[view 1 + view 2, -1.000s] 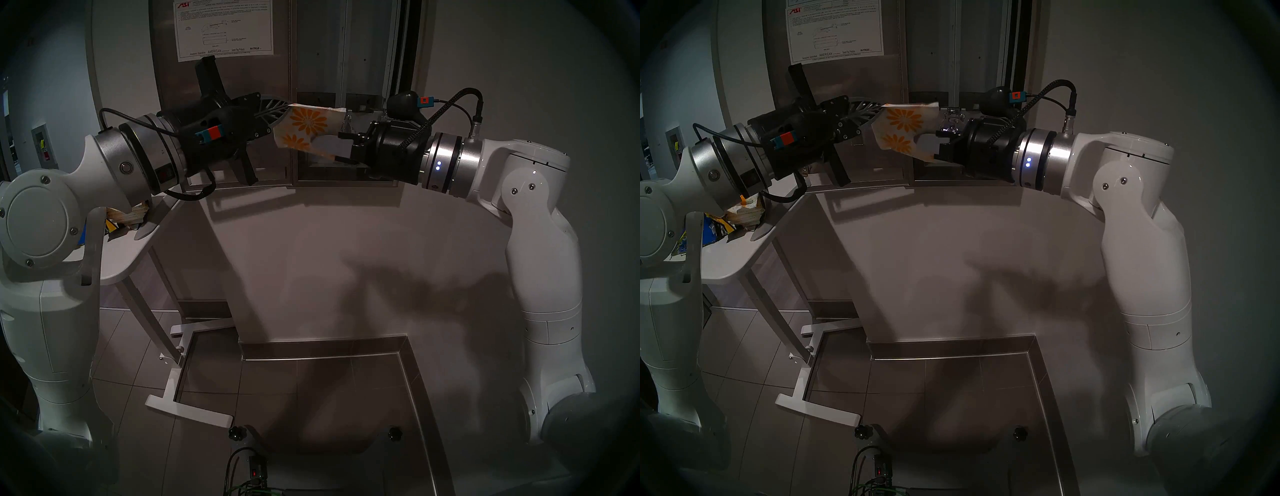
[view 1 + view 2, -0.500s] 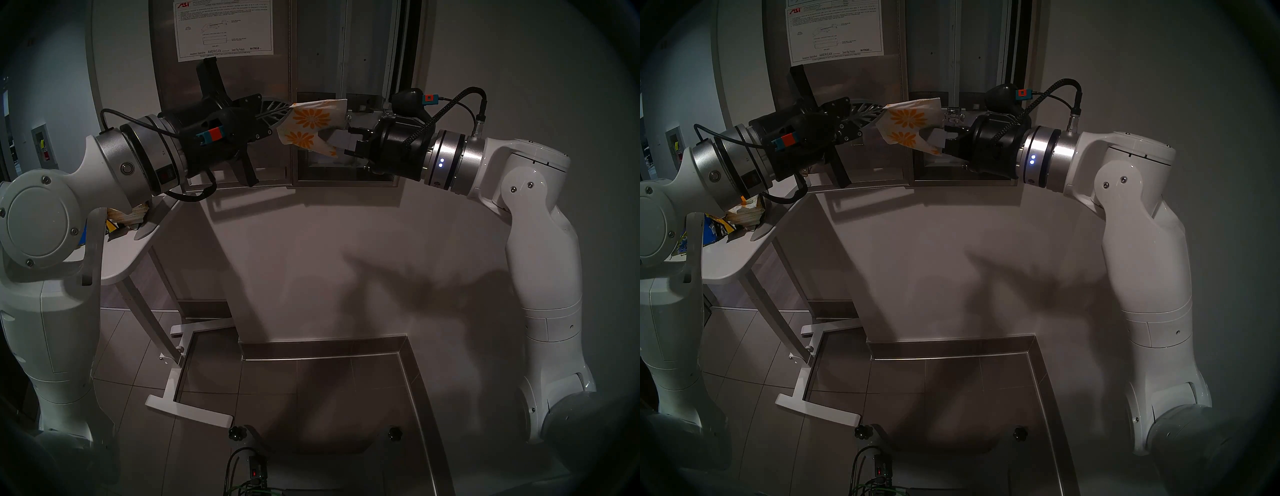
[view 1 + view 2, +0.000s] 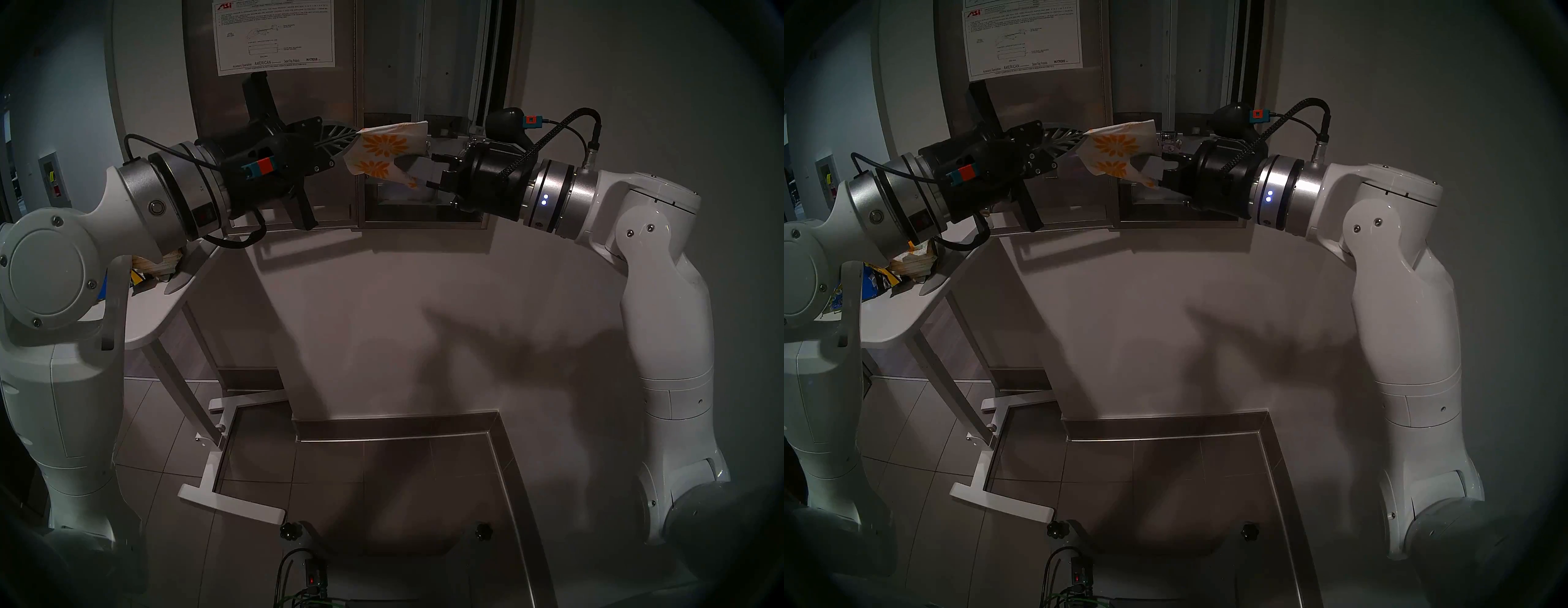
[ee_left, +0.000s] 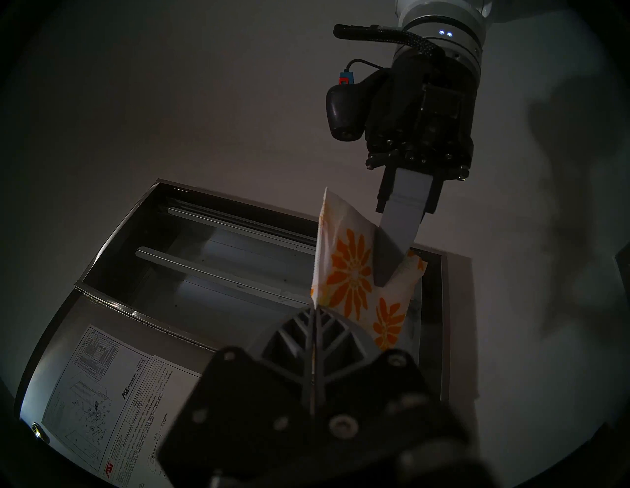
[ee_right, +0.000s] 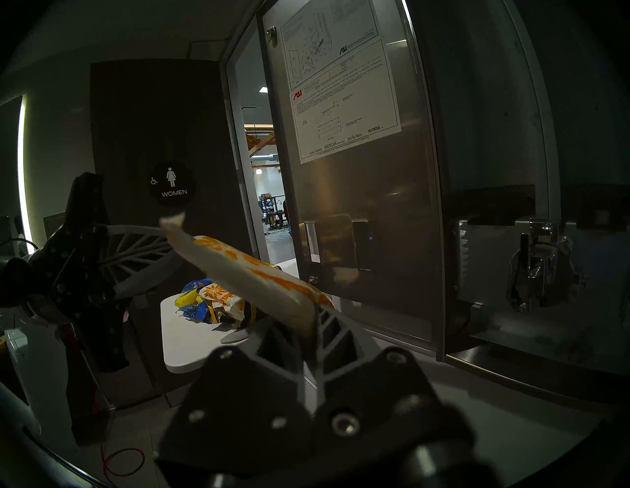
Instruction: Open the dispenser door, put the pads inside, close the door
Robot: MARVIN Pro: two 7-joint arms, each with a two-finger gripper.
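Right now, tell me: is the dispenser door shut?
No, the dispenser door stands swung open, its instruction sheet facing out beside the dispenser.

We see a white pad with orange flowers held in mid-air before the open dispenser, its door swung wide left.

right gripper now clamped on pad
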